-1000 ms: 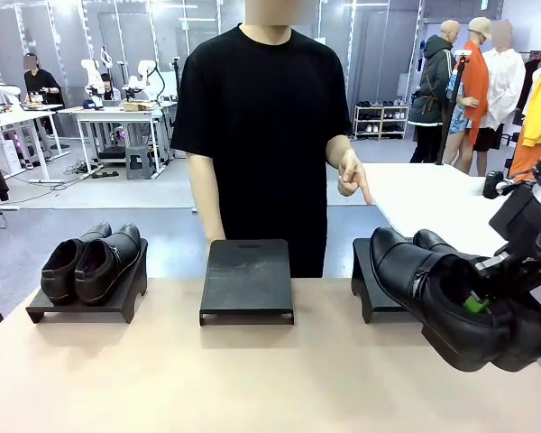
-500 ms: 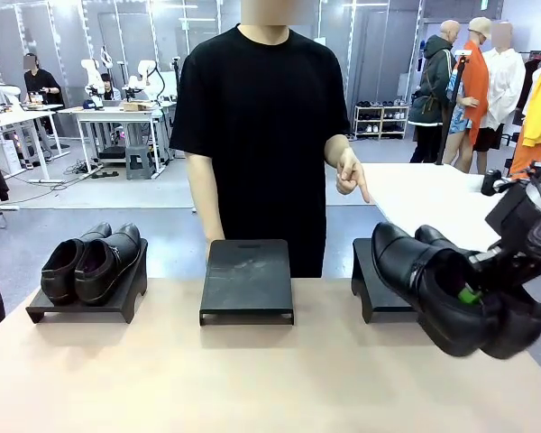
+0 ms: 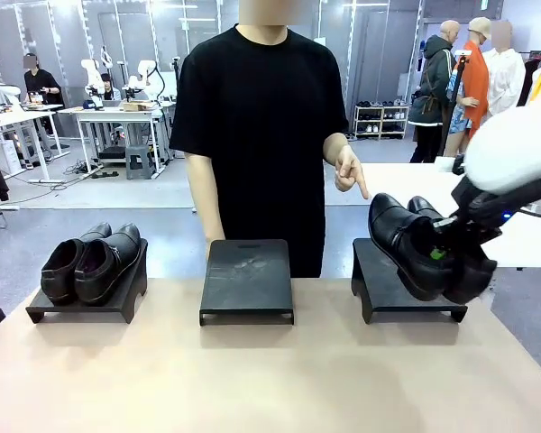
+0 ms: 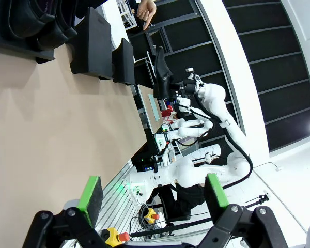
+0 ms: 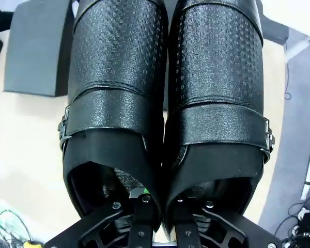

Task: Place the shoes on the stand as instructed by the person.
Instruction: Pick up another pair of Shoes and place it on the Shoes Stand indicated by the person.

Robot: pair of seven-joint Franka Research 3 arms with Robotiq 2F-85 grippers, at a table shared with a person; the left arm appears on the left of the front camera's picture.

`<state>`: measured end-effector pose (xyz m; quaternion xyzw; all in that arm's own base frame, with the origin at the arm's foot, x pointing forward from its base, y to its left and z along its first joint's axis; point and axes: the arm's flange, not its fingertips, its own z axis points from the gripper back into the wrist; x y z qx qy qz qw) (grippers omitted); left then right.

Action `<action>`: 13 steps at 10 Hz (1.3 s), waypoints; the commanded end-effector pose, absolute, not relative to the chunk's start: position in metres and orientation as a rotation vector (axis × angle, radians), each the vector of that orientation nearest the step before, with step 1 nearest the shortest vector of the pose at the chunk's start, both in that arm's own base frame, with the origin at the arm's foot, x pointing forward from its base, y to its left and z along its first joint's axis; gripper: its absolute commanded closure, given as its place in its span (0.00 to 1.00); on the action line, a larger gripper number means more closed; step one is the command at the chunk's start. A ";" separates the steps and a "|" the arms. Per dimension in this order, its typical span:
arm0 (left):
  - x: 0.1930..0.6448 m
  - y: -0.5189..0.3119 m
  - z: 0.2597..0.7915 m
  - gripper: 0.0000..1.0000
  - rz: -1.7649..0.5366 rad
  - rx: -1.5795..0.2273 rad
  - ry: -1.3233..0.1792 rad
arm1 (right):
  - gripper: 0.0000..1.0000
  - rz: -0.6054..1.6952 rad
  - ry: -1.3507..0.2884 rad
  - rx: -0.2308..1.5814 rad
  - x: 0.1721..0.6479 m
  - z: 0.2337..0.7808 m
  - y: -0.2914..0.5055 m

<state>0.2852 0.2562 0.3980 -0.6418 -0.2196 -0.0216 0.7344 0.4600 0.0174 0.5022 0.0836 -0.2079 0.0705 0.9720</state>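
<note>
Grey floor (image 3: 117, 194), white worktables (image 3: 117, 115) far left, shoe rack (image 3: 380, 120) by back wall.

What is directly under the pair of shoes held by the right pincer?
In the front view the held shoes, pinched together by the right pincer, hang over the right stand. Whether the soles touch its top is hidden by the shoes themselves.

I see shiny black shoes (image 5: 165, 98) with a bumpy dotted pattern on top; black stands (image 3: 247, 280); a light tan table (image 3: 252, 379); my gripper pads (image 4: 93, 191) are green.
</note>
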 end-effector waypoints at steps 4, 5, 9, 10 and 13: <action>0.283 0.257 0.399 0.00 -0.061 -1.416 -0.481 | 0.92 0.163 -0.505 0.125 0.536 0.480 0.022; 0.283 0.257 0.399 0.00 -0.061 -1.416 -0.481 | 0.92 0.164 -0.499 0.128 0.546 0.476 0.021; 0.283 0.257 0.399 0.00 -0.061 -1.416 -0.481 | 0.92 0.125 -0.511 0.105 0.574 0.455 0.018; 0.283 0.257 0.399 0.00 -0.061 -1.416 -0.481 | 0.92 0.124 -0.512 0.095 0.580 0.447 0.015; 0.283 0.257 0.399 0.00 -0.061 -1.416 -0.481 | 0.92 0.089 -0.521 0.084 0.587 0.428 0.012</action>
